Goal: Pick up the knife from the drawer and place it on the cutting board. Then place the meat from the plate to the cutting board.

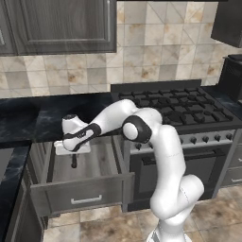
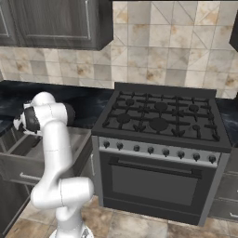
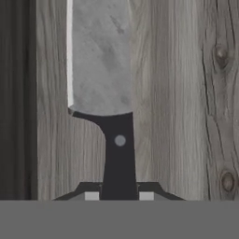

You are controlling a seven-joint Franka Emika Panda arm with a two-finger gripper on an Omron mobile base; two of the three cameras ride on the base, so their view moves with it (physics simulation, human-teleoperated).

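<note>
Over the open drawer [image 1: 82, 189] left of the black stove [image 1: 184, 113], dark marble counter [image 1: 28, 118] behind | gripper [image 3: 119, 195] pinching knife [image 3: 109, 107] by its black handle, blade sticking out past the fingertips over pale wood

knife [image 3: 105, 93] tip cut off by top edge, handle end hidden

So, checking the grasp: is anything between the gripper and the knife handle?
Nothing: in the hand view the gripper is shut directly on the knife, above the drawer floor.
</note>
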